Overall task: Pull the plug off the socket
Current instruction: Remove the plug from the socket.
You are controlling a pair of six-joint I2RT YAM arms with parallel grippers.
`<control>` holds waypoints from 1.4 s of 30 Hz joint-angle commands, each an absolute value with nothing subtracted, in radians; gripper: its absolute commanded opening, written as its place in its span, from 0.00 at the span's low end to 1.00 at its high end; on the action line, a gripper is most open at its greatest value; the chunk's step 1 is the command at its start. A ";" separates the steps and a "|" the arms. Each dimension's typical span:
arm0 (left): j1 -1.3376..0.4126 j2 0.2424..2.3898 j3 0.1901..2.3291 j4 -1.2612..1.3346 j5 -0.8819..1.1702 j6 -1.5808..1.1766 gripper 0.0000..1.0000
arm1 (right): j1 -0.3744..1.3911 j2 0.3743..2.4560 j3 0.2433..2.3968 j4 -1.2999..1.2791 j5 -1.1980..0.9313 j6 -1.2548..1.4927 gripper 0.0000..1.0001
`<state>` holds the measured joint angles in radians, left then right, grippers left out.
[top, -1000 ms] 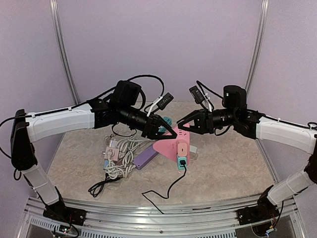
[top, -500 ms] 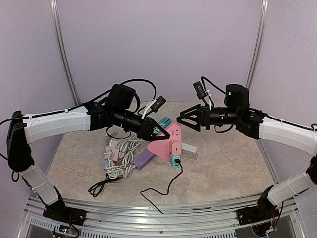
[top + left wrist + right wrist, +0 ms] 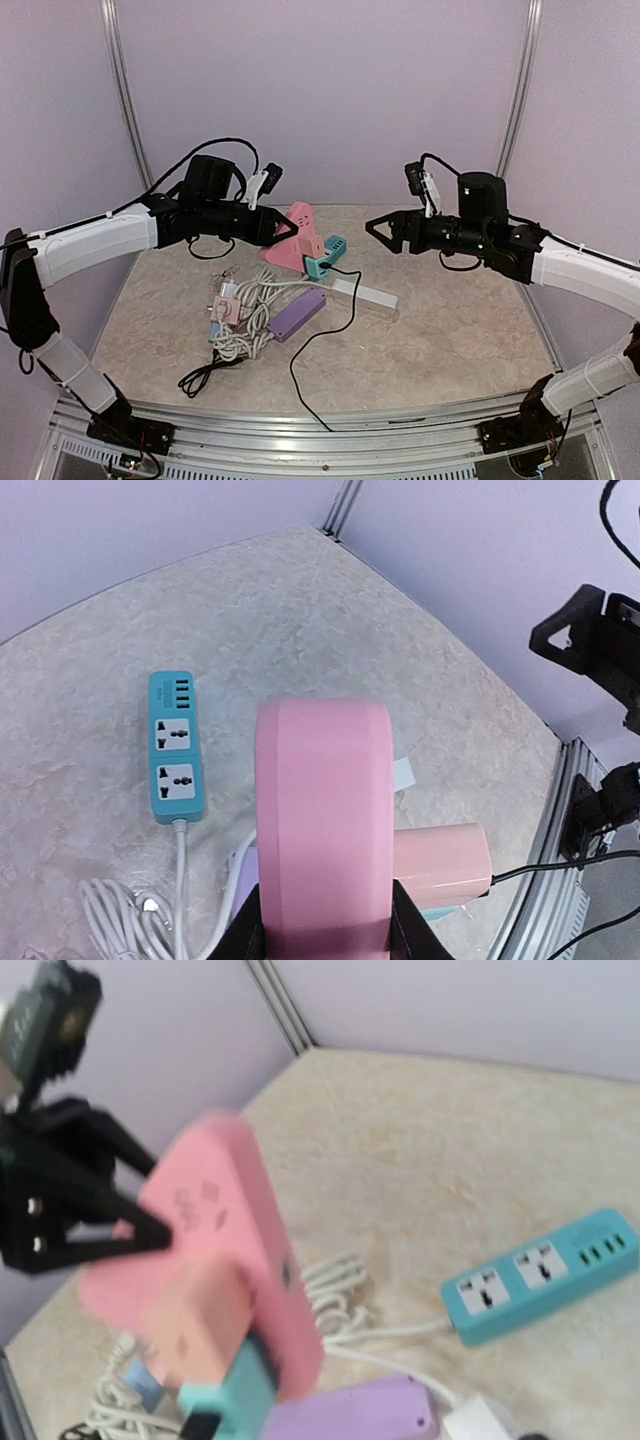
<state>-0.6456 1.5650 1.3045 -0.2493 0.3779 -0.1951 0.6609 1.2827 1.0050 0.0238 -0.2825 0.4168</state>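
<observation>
A pink socket block [image 3: 292,228] hangs in the air at the back left of the table, with my left gripper [image 3: 283,231] shut on it. A paler pink adapter [image 3: 440,864] and a teal plug [image 3: 318,266] sit on its side, and the plug's black cord [image 3: 325,335] trails down to the table. In the left wrist view the block [image 3: 320,820] fills the gap between the black fingers [image 3: 243,935]. My right gripper [image 3: 378,232] is open, apart from the block on its left. The right wrist view shows block [image 3: 215,1240] and plug [image 3: 228,1392], blurred, but not its own fingers.
On the table lie a purple power strip [image 3: 298,315], a white strip [image 3: 366,295], a teal strip [image 3: 175,748] and a heap of white cables [image 3: 243,325]. Metal frame posts [image 3: 125,110] stand at the back corners. A rail [image 3: 300,445] runs along the near edge.
My left gripper has carried the pink block back to the left, plug still on it. My right gripper has opened, let go at the block and drawn back right.
</observation>
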 commanded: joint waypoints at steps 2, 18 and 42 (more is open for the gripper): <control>-0.630 1.577 1.284 -0.199 0.287 -0.172 0.00 | 0.738 1.329 1.042 -0.072 -0.156 0.462 0.82; -0.629 1.600 1.234 -0.182 0.383 -0.222 0.00 | 0.890 1.644 1.294 -0.186 -0.115 0.422 0.66; -0.629 1.608 1.252 -0.208 0.393 -0.212 0.00 | 0.947 1.813 1.427 -0.232 -0.066 0.406 0.43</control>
